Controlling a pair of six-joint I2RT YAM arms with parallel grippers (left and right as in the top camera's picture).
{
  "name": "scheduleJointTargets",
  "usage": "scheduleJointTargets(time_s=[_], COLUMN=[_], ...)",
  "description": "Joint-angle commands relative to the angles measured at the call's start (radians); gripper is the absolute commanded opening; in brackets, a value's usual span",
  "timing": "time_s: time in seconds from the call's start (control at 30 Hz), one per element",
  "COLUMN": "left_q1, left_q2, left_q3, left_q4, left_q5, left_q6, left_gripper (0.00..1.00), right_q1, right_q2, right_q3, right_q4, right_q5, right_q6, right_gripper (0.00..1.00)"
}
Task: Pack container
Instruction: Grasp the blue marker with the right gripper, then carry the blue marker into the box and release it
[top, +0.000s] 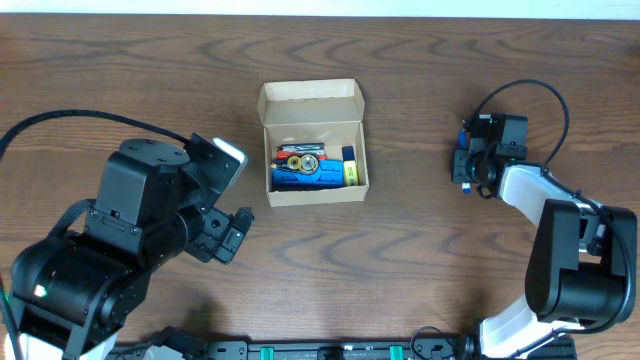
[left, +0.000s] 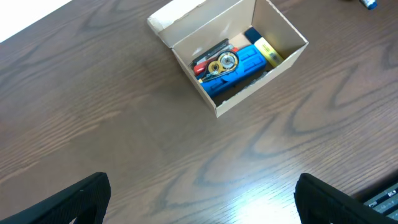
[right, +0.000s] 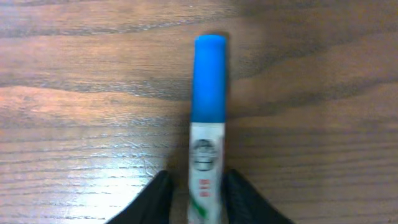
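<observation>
The container (top: 318, 194) is a small tan cardboard box in the middle of the table, its flap lid (top: 309, 101) open at the back. It holds a blue item (top: 305, 178), a yellow one (top: 351, 172) and red pieces. It also shows in the left wrist view (left: 249, 94). My left gripper (top: 232, 234) is open and empty, over bare table to the front left of the box (left: 202, 205). My right gripper (top: 467, 167) is far right of the box, closing on a white marker with a blue cap (right: 208, 81), low over the table (right: 199, 186).
The table is dark brown wood (top: 420, 260). A black cable (top: 60, 120) loops from the left arm at the left edge. A black rail (top: 330, 350) runs along the front edge.
</observation>
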Motion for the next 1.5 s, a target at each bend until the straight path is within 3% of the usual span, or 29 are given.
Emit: scheduleJointTargets(time_s=[0.0,0.13,0.37,0.53,0.73,1.03,1.47], left_q1=[0.004,0.004,0.004,0.004,0.004,0.004,0.004], left_q2=[0.0,0.0,0.0,0.0,0.0,0.0,0.0], left_q3=[0.0,0.0,0.0,0.0,0.0,0.0,0.0], left_q4=[-0.004,-0.004,-0.004,-0.004,-0.004,-0.004,-0.004], left_q5=[0.01,0.01,0.01,0.01,0.01,0.01,0.01], left_q6=[0.01,0.01,0.01,0.01,0.01,0.01,0.01], left_gripper=[0.95,0.95,0.95,0.95,0.95,0.95,0.95], right_q1=[-0.005,-0.004,0.019,0.088,0.274,0.566,0.666], right_q2=[0.043,0.037,-0.056,-0.158,-0.253,-0.226,-0.031], right_q3=[-0.008,0.016,0.175,0.34,0.44,0.438,0.438], right_q4=[-0.024,-0.065,-0.223,-0.315,-0.373,-0.525,-0.548], right_q5=[0.019,-0.027,-0.3,-0.449,-0.449,-0.433,-0.352], right_q6=[0.007,0.025,0.018,-0.094,-0.256,-0.798,-0.921], right_gripper=[0.2,0.01,0.01,0.01,0.01,0.01,0.01])
